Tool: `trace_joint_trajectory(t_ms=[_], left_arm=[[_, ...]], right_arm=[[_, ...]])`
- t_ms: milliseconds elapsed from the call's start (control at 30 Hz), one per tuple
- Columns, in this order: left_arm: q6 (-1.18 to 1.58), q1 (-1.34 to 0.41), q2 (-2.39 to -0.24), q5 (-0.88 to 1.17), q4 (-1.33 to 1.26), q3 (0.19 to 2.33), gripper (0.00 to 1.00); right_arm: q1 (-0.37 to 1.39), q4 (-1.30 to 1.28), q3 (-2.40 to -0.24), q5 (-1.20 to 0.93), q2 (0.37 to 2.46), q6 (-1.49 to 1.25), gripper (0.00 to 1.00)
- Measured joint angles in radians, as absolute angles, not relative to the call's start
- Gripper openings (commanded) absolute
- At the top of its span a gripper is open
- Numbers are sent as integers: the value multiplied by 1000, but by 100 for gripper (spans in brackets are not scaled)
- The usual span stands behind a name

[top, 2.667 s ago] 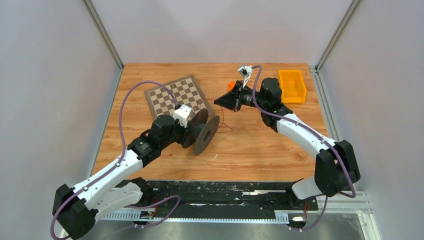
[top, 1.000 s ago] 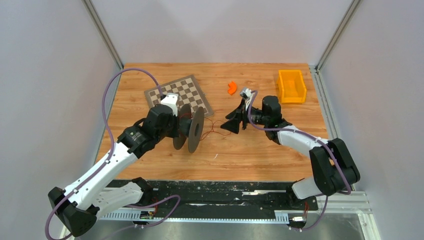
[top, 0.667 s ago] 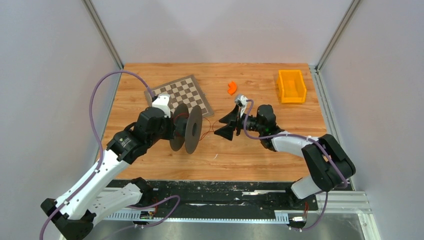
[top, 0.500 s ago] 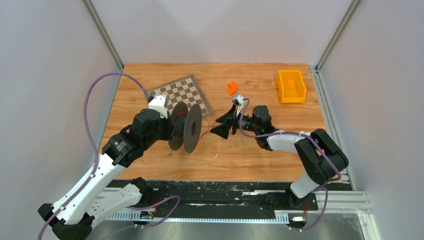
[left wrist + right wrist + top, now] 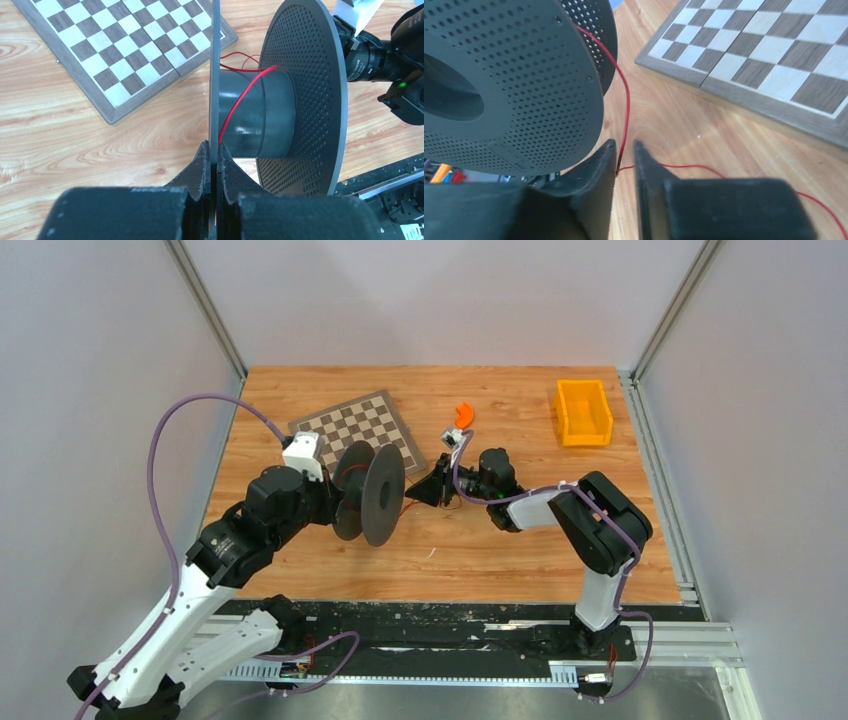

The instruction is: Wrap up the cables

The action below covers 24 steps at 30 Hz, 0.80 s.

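Note:
A black spool (image 5: 372, 495) with two perforated discs is held on edge above the table. My left gripper (image 5: 335, 504) is shut on the rim of its thin near disc (image 5: 214, 75). The left wrist view shows the jaws (image 5: 213, 150) pinching that disc. The thin red wire (image 5: 239, 100) crosses the spool's hub (image 5: 260, 117) in one strand. My right gripper (image 5: 432, 490) sits low, just right of the spool. Its jaws (image 5: 625, 147) stand a narrow gap apart. The wire (image 5: 626, 105) runs down from the spool through that gap, then trails right over the wood.
A chessboard (image 5: 358, 426) lies behind the spool, close to both grippers. A small orange piece (image 5: 463, 415) lies behind the right gripper. An orange bin (image 5: 583, 412) stands at the back right. The table's black front rail (image 5: 430, 625) lies below.
My right gripper came down from the back near the orange piece and moved left to the spool, its jaws now slightly open. My left arm shifted the spool slightly left and turned it.

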<state>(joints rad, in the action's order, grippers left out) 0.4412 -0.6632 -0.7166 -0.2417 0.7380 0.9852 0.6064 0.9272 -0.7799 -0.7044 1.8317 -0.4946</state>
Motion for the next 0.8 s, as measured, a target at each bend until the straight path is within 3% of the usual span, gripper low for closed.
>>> trace_joint_trajectory(t_ms=[100, 500, 800], left_arm=[[453, -663, -727, -242, 762, 1005, 0], [616, -645, -722, -241, 813, 1211, 0], [737, -639, -748, -319, 818, 1271, 0]], right_arm=[[607, 968, -773, -710, 1860, -519, 0], [654, 1077, -694, -757, 1893, -508, 0], [737, 1320, -559, -786, 1887, -533, 0]])
